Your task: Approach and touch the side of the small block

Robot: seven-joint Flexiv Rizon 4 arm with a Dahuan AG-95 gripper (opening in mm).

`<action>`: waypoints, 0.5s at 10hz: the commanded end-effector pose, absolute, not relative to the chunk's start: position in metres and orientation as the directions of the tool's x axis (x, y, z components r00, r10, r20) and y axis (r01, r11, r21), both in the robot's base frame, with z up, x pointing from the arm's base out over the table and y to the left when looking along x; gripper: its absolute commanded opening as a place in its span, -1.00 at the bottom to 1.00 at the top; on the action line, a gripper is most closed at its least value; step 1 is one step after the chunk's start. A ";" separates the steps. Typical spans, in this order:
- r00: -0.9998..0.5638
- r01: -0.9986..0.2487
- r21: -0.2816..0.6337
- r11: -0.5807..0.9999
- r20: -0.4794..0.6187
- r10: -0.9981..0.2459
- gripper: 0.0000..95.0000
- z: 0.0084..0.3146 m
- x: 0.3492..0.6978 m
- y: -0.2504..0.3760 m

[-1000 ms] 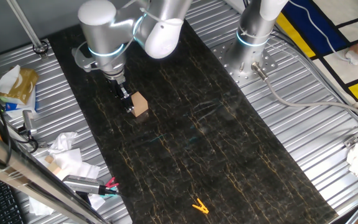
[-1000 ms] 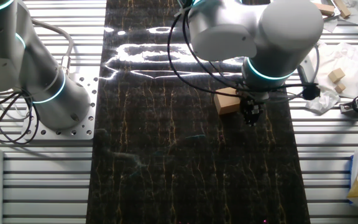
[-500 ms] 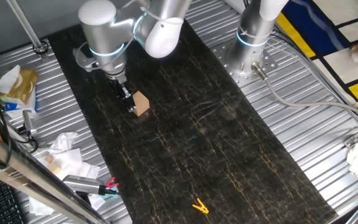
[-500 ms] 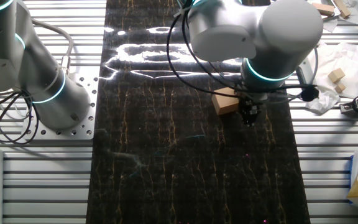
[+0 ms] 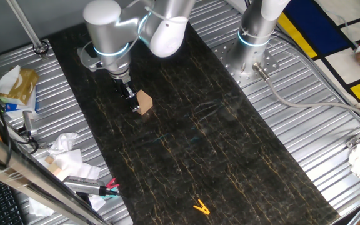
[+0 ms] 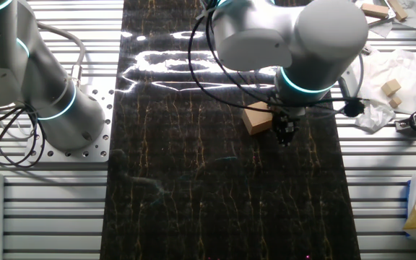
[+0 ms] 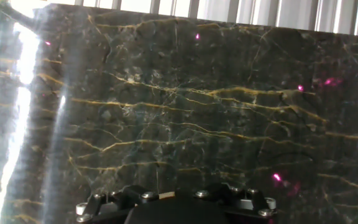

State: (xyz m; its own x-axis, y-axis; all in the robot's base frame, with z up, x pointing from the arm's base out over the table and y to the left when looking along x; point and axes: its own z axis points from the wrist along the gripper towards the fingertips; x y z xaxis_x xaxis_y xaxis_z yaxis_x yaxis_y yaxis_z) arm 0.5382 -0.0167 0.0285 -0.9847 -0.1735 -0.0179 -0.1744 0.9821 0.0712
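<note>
The small block (image 5: 145, 102) is a plain light-brown wooden cube on the black marbled mat (image 5: 186, 144). It also shows in the other fixed view (image 6: 257, 118). My gripper (image 5: 132, 103) hangs straight down from the arm, its narrow black fingers together and its tip low at the mat, pressed against the block's left side. In the other fixed view the gripper (image 6: 283, 133) stands at the block's right edge, touching it. The hand view shows mostly mat, with a thin pale sliver (image 7: 166, 195) at the gripper's body that may be the block.
A tiny yellow clip (image 5: 200, 207) lies at the mat's near end. Crumpled white paper with pale wood bits (image 5: 64, 156) and pens (image 5: 89, 185) lie left of the mat. A second arm's base (image 5: 255, 37) stands at the back right.
My gripper has moved a little to the right across the mat, and the block has slid slightly the same way in front of it.
</note>
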 end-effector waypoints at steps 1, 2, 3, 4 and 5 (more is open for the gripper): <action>-0.980 -0.198 0.041 0.979 -0.020 -0.197 0.60 0.032 0.539 -0.018; -0.975 -0.223 0.009 0.975 -0.014 -0.223 0.60 0.044 0.546 -0.018; -0.974 -0.225 0.002 0.974 -0.010 -0.225 0.60 0.052 0.550 -0.019; -0.975 -0.224 0.003 0.975 -0.002 -0.224 0.60 0.064 0.555 -0.019; -0.977 -0.214 0.004 0.977 -0.002 -0.214 0.60 0.074 0.557 -0.019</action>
